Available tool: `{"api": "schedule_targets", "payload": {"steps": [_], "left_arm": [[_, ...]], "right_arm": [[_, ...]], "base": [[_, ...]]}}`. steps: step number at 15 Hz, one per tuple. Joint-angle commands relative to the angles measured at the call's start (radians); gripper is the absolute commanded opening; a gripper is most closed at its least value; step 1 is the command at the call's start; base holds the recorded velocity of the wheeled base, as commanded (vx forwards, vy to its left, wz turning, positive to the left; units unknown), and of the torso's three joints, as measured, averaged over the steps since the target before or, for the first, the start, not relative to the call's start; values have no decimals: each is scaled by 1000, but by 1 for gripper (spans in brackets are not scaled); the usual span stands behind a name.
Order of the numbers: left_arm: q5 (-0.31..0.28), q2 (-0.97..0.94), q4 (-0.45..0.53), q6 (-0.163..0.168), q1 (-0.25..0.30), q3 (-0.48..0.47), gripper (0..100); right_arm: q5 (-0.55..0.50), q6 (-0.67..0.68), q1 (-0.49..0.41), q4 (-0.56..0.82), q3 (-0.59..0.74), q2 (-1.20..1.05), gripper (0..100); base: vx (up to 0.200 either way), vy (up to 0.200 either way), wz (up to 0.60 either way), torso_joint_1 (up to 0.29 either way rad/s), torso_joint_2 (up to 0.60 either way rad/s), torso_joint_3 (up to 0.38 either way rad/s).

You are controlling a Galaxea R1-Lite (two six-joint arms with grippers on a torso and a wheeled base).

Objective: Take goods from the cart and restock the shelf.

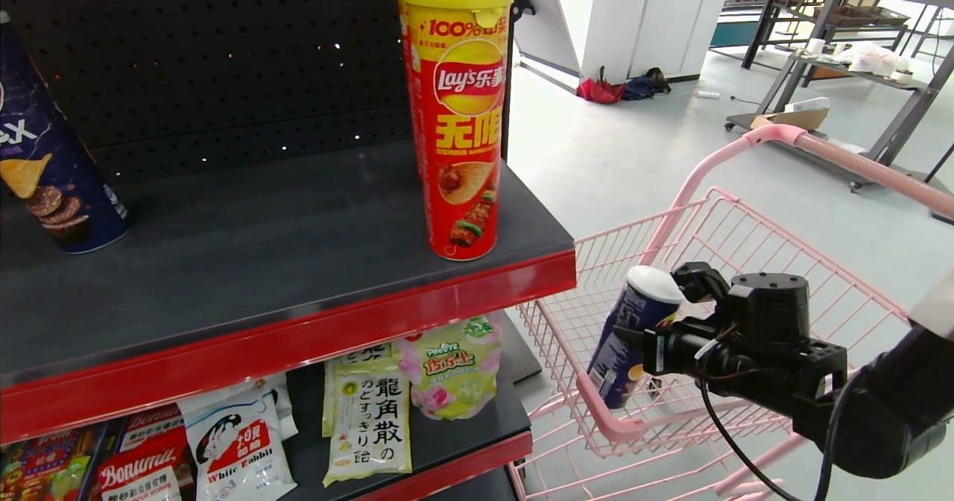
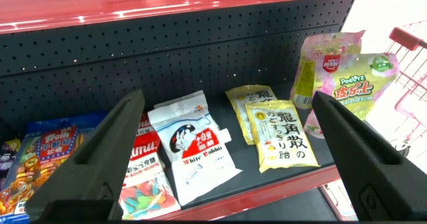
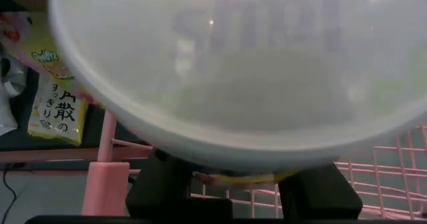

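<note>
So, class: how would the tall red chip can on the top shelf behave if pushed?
Tall and narrow, the red chip can probably tips. Being round, it would likely roll, perhaps off the shelf edge close by.

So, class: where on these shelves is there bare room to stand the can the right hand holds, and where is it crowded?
Free: on the upper shelf, the stretch between the blue can at its left end and the red cans at its right. Crowded: the lower shelf, covered with snack bags.
</note>
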Motion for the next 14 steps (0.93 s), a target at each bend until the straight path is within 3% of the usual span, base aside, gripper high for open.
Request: {"api": "schedule_targets", "payload": {"steps": [1, 2, 6, 7, 8, 9, 11, 14], "left_arm": [[1, 0, 0, 0, 0, 0, 100], [1, 0, 0, 0, 0, 0, 100], [1, 0, 0, 0, 2, 0, 100], [1, 0, 0, 1, 2, 0, 100], [1, 0, 0, 0, 0, 0, 100], [1, 0, 0, 0, 0, 0, 100], [1, 0, 0, 0, 0, 0, 100], [1, 0, 0, 0, 0, 0, 100]], "right_arm": [[-23, -5, -6, 23, -71, -109, 0], [-59, -31, -19, 247, -172, -297, 0], [-171, -111, -46, 830, -430, -689, 0], [-183, -144, -47, 910, -453, -741, 0], [-166, -166, -44, 1075, -473, -873, 0], [-157, -164, -46, 1154, -459, -950, 0], [-211, -175, -82, 1480, -404, -1211, 0], [-284, -189, -170, 1720, -361, -1419, 0]], "base": [[0, 0, 0, 0, 0, 0], [0, 0, 0, 0, 0, 0], [0, 0, 0, 0, 0, 0], [0, 0, 0, 0, 0, 0], [0, 0, 0, 0, 0, 0], [0, 0, 0, 0, 0, 0], [0, 0, 0, 0, 0, 0], [0, 0, 0, 0, 0, 0]]}}
